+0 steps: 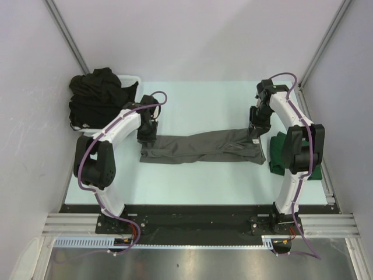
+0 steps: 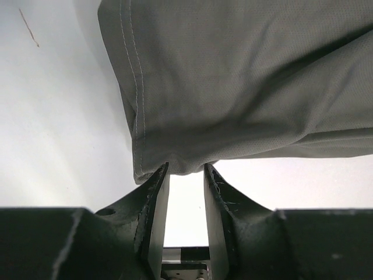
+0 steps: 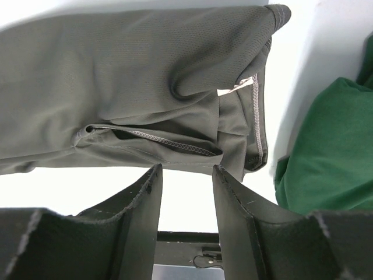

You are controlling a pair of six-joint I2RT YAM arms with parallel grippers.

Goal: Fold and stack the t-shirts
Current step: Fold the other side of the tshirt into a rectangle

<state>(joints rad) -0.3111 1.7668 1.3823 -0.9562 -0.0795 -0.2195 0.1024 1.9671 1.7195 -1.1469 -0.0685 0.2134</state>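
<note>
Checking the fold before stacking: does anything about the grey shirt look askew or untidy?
Yes. The grey t-shirt lies as a long strip, but wrinkled and uneven: its right end is wider, with a loose fold and the white neck label showing. The black t-shirts also spill over the basket rim.

Bare table (image 1: 204, 105) lay free beyond the grey t-shirt (image 1: 201, 149), which crossed the middle; the green t-shirt (image 1: 277, 154) and the basket (image 1: 132, 78) blocked the two sides.
</note>
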